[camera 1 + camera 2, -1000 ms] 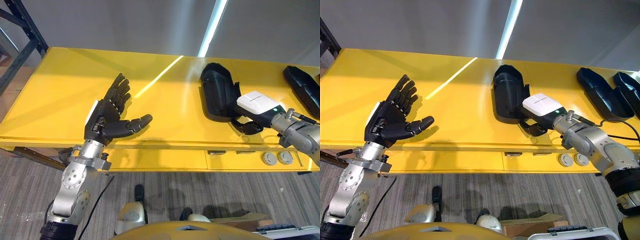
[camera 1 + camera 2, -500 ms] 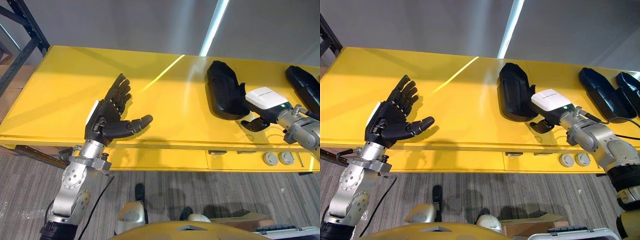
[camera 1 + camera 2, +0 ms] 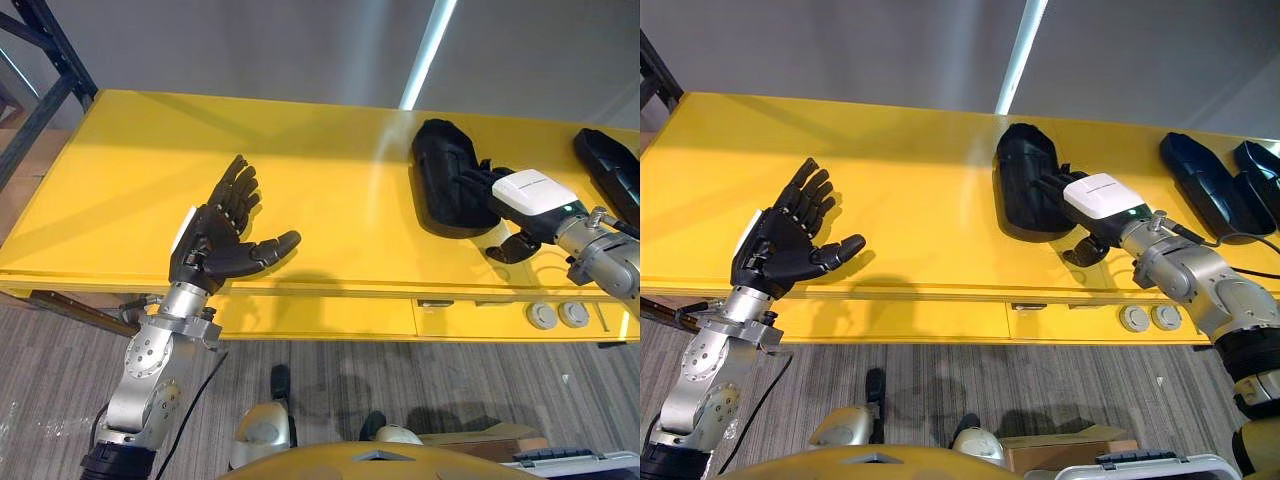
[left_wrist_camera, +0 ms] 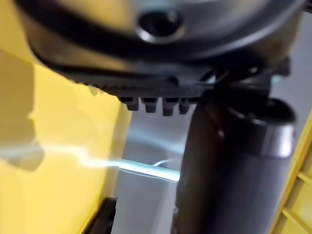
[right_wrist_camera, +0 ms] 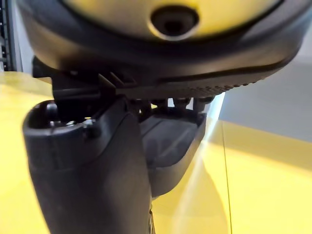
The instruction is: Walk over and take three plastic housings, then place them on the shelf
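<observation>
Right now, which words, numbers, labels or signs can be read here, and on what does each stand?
None can be read.
The table, the housings and the right hand show no print.
The two round discs on the table's front are too small to tell.

1. The left robot hand [image 3: 213, 245] is black all over, with a white patch on its outer side.
2. The left arm [image 3: 150, 365] is shiny silver-grey. It has big round joints with small screws in them.
3. The right robot hand [image 3: 528, 195] is black, with a smooth white cover on its back.
4. The right arm [image 3: 607, 268] is silver-grey and round too.
</observation>
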You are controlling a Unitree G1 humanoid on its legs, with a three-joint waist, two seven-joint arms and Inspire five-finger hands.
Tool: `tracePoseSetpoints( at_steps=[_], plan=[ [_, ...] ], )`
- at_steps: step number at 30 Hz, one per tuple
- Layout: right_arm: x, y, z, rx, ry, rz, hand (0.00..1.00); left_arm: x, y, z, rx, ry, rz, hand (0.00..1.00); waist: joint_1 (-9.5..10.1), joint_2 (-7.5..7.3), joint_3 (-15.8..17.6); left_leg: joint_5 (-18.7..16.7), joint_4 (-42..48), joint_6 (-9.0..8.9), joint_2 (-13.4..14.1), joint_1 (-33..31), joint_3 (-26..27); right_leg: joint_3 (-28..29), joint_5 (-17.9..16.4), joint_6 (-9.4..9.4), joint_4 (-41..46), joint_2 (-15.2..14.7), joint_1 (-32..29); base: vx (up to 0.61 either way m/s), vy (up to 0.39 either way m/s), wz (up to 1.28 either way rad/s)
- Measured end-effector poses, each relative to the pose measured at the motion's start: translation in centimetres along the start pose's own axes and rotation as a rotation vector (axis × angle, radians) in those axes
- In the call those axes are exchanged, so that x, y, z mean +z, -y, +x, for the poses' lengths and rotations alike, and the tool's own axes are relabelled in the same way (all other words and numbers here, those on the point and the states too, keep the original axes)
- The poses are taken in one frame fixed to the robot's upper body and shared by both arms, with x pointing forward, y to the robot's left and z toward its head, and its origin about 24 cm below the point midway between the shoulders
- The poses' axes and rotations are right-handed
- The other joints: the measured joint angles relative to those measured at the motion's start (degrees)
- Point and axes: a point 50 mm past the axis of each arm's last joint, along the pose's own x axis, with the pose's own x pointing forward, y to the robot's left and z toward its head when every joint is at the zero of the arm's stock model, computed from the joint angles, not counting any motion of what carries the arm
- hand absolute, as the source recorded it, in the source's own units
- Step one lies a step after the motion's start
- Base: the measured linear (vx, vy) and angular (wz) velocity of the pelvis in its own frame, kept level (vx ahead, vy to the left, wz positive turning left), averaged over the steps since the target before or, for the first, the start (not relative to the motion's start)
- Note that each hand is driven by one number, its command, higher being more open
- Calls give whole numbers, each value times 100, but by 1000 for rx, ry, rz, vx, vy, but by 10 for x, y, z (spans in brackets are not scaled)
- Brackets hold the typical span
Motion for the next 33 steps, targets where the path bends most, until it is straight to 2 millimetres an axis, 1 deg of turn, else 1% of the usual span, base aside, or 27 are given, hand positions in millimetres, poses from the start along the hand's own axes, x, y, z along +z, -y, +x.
tracePoseSetpoints(
  at_steps=[6, 10, 14, 17, 19, 21, 23, 24, 26, 27, 28, 30, 31, 32, 33],
  plan=[
    [-2, 8, -1, -61, 1, 0, 100, -6, 0, -8, 2, -31, -9, 100, -66, 136, -76, -1, -1, 0, -5, 26, 11, 11, 1, 1, 0, -9, 17, 0, 0, 0],
    [-11, 19, -7, -108, -19, -34, 100, -9, 2, -10, 7, -44, -25, 100, -125, 231, -131, -7, -3, -6, -2, 86, 22, 20, 0, 1, -5, -8, 70, 0, 0, 0],
    [-20, 41, -13, -253, -50, 8, 100, -11, 4, -11, 10, -42, -40, 100, -208, 322, -216, -13, -4, -3, 7, 98, 92, 95, 6, 7, -25, -7, 48, 2, 16, -8],
    [-24, 53, -21, -334, -61, 69, 100, -15, 4, -18, 16, -67, -49, 100, -303, 347, -334, -24, -4, -7, 11, 98, 122, 112, 21, 4, -78, 0, 51, 17, 10, -6],
    [-26, 55, -28, -358, -70, 81, 100, -16, 4, -19, 13, -72, -51, 100, -308, 359, -353, -28, -4, -12, 16, 98, 144, 122, 43, 11, -107, 7, 53, 26, 9, -6],
    [-27, 53, -37, -368, -80, 104, 100, -17, 4, -20, 13, -85, -54, 100, -327, 375, -371, -35, -4, -17, 15, 101, 156, 134, 43, 11, -108, 5, 50, 20, 12, -5],
    [-23, 46, -46, -363, -80, 120, 100, -21, 1, -28, 37, -111, -60, 100, -401, 394, -425, -52, -4, -22, 17, 102, 210, 204, 46, 15, -107, 2, 16, 27, 16, -11],
    [-21, 43, -50, -378, -82, 156, 100, -22, 0, -31, 52, -119, -64, 100, -439, 394, -450, -57, -4, -24, 18, 103, 227, 220, 47, 15, -109, 1, 8, 33, 12, -14],
    [-19, 35, -57, -461, -119, 287, 100, -25, 0, -37, 78, -129, -78, 100, -486, 391, -490, -68, -4, -35, 27, 128, 275, 264, 46, 15, -109, 2, 4, 31, 6, -12],
    [-19, 31, -64, -546, -153, 430, 100, -26, 2, -37, 87, -123, -94, 100, -521, 400, -498, -72, -4, -38, 30, 141, 296, 271, 46, 15, -108, 1, 4, 17, 4, -7],
    [-20, 29, -67, -595, -174, 503, 100, -26, 3, -36, 91, -117, -103, 100, -540, 406, -502, -73, -4, -38, 31, 143, 300, 276, 46, 15, -108, 1, 4, 4, 8, -6],
    [-20, 16, -85, -758, -237, 811, 100, -24, 10, -35, 104, -79, -142, 100, -594, 411, -505, -87, -4, -39, 41, 169, 344, 335, 42, 8, -108, 4, 4, 1, 15, -9],
    [-19, 11, -90, -785, -250, 872, 100, -22, 12, -34, 104, -66, -152, 100, -599, 410, -506, -94, -4, -40, 45, 179, 364, 356, 34, -6, -109, 5, 4, 3, 13, -18],
    [-11, 0, -95, -804, -266, 968, 100, -19, 16, -33, 104, -39, -169, 100, -619, 407, -512, -111, -4, -43, 53, 191, 404, 405, 25, -20, -110, 8, -10, 3, 8, -19],
    [-3, -10, -98, -795, -273, 1020, 100, -16, 20, -33, 100, -21, -180, 100, -643, 412, -522, -119, -4, -39, 60, 190, 440, 437, 26, -20, -109, 11, -34, 7, 8, -28]
  ],
)
